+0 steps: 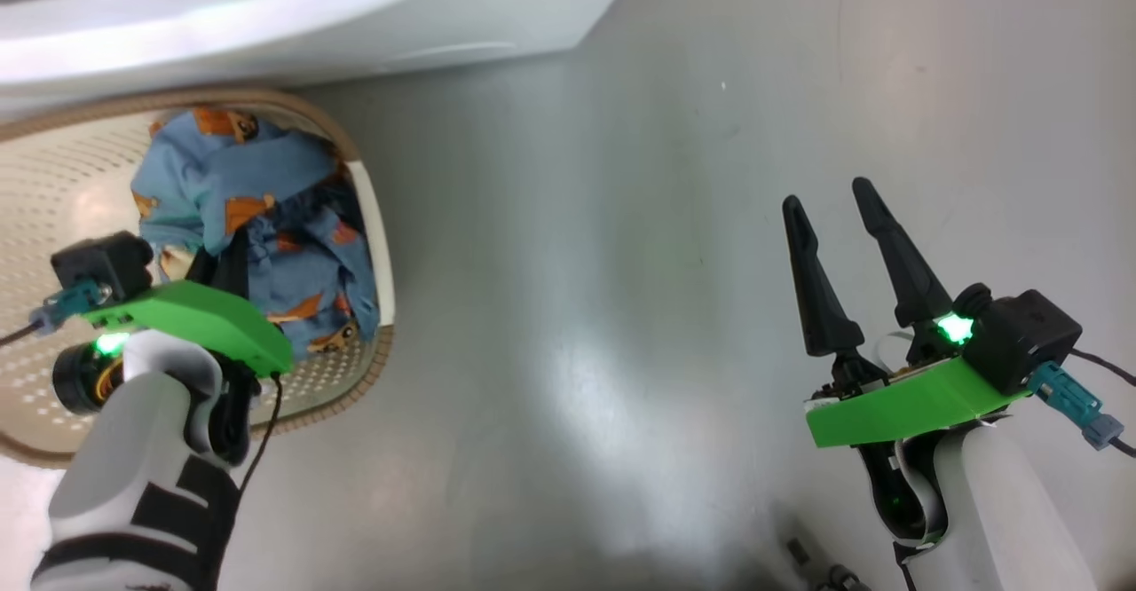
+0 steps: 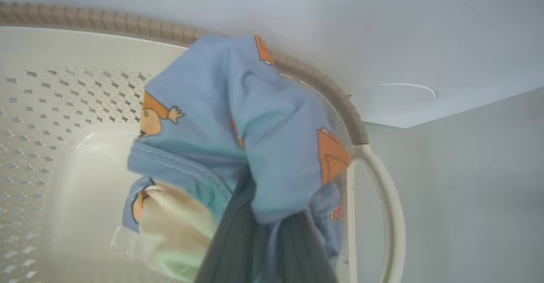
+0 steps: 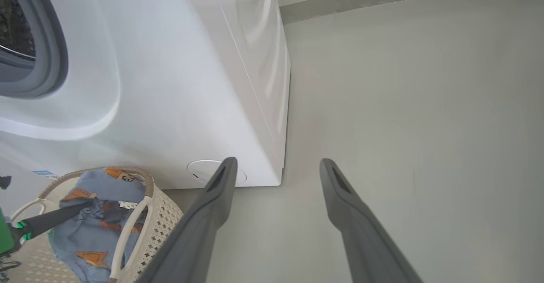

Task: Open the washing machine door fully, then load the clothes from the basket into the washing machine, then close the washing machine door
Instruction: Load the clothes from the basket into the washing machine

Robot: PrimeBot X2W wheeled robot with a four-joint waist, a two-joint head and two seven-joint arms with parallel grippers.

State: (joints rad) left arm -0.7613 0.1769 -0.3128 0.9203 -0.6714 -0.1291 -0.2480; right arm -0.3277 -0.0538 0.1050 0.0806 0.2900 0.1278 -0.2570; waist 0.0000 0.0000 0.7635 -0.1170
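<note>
Toward the left of the head view, the basket sat on the floor just in front of the washing machine, probably so that a short lift would carry the load up to the drum. Bunched against its right end lay the clothes. The left end effector reached down into that heap with its two dark fingers pinched on a fold of the blue fabric. In the left wrist view the cloth gathered and hung over them, which read as a grasp made ready for lifting. At the lower right of the head view the right end effector hovered over bare floor, well apart from the basket, its fingers spread and holding nothing, seemingly parked out of the way. At the upper left of the right wrist view the grey-blue gasket and a slice of dark drum looked uncovered, so the washing machine door was judged already open, with loading the step in hand. Counted, there were one machine, one basket with two handles, one small round flap, one blue label and two end effectors of two fingers each. The clothes made one heap, and its separate garments could not be told apart.
</note>
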